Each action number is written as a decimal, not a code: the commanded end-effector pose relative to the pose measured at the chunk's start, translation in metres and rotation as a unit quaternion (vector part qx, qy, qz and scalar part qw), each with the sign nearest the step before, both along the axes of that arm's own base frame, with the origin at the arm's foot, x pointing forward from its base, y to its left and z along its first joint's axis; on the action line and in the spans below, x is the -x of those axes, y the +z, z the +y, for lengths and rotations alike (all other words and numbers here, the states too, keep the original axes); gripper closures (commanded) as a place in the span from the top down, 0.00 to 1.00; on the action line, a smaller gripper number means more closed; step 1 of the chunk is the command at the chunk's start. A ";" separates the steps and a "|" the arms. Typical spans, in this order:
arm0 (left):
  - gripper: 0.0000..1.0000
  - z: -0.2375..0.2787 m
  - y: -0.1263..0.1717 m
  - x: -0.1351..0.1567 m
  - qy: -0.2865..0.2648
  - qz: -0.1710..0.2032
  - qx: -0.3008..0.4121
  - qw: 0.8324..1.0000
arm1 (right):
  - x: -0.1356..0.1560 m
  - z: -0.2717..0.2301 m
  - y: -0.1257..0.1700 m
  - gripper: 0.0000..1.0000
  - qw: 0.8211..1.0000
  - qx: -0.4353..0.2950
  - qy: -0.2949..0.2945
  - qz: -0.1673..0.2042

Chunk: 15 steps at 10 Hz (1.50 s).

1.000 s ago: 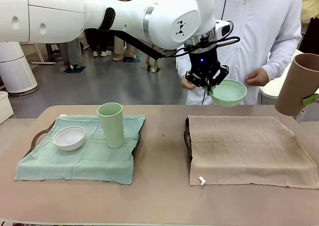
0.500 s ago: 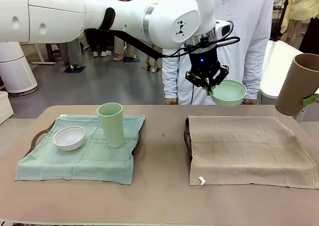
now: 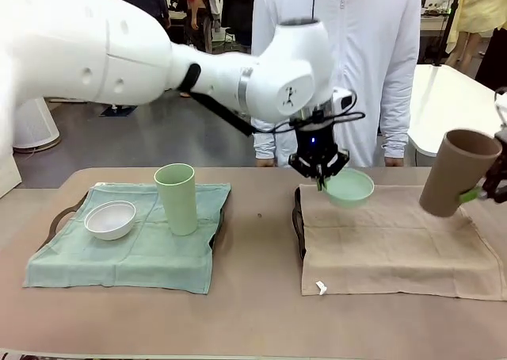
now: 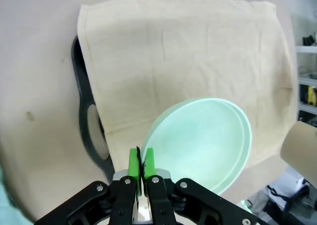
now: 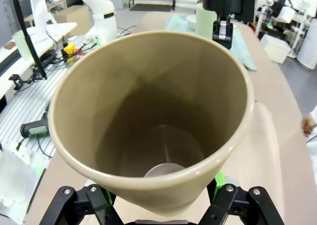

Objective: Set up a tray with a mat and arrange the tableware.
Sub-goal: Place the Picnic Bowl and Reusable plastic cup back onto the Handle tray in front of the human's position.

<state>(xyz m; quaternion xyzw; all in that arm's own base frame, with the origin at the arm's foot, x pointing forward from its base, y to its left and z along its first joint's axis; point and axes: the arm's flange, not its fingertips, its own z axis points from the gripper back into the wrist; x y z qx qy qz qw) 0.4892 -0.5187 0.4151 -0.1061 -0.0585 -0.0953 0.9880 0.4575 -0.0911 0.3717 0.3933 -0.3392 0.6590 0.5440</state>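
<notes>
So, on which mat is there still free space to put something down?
The tan mat is bare in front of the mint bowl, which the left gripper holds. The green mat is crowded at the back, bare along its near edge.

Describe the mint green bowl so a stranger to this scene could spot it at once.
Start at the beige mat covering the tray on the table's right half. Above its far left corner, the left gripper is shut on the rim of the mint green bowl, holding it tilted. The other bowl is white and rests on the green mat.
</notes>
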 end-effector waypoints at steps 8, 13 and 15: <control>0.04 -0.006 -0.064 -0.024 -0.020 0.025 0.000 1.000 | -0.026 0.002 -0.077 0.83 0.999 0.008 0.020 0.030; 0.04 -0.014 -0.070 -0.026 -0.039 0.021 -0.005 0.999 | -0.038 0.002 -0.096 0.83 1.000 0.021 0.011 0.010; 0.63 -0.013 -0.069 -0.025 -0.047 0.025 -0.004 0.999 | -0.040 0.002 -0.098 1.00 1.000 0.022 0.005 0.014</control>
